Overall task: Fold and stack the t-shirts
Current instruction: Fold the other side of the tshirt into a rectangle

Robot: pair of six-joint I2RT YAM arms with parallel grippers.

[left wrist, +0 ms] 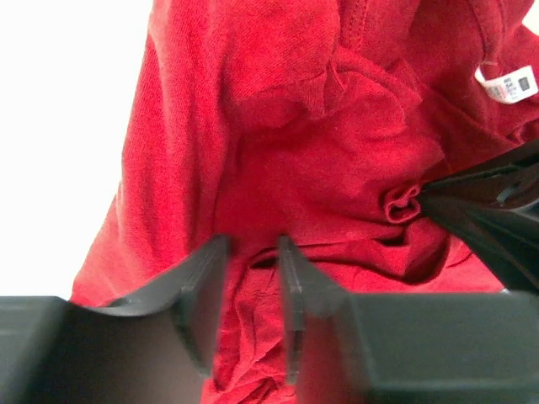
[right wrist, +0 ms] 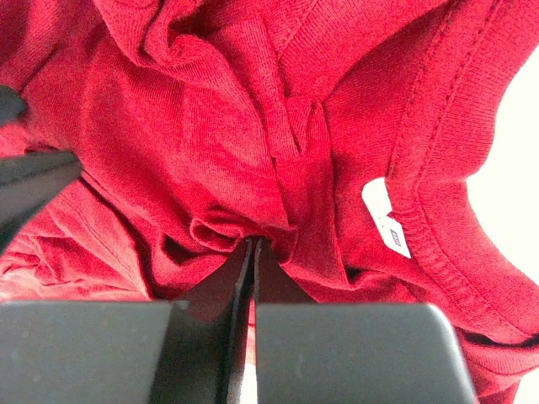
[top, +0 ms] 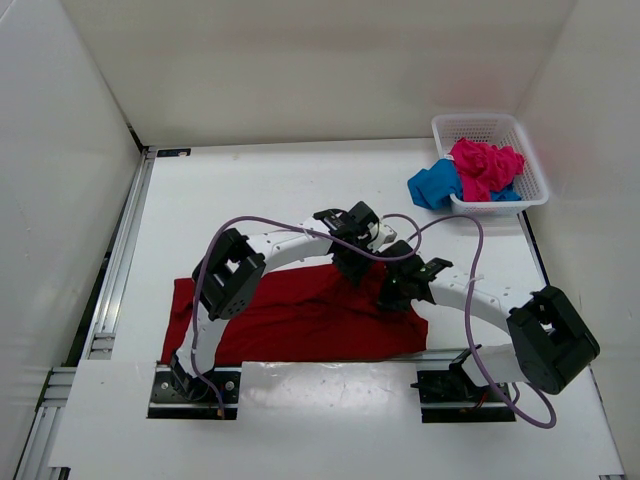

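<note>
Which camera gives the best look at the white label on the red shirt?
The right wrist view: the label lies whole beside the collar seam of the red shirt. The left wrist view catches it near its right edge; the top view does not show it.

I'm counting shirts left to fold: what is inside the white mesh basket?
A crumpled pink-magenta t-shirt fills the white mesh basket. A blue t-shirt spills over its left rim, with a bit showing inside. Anything beneath the pink one is covered.
</note>
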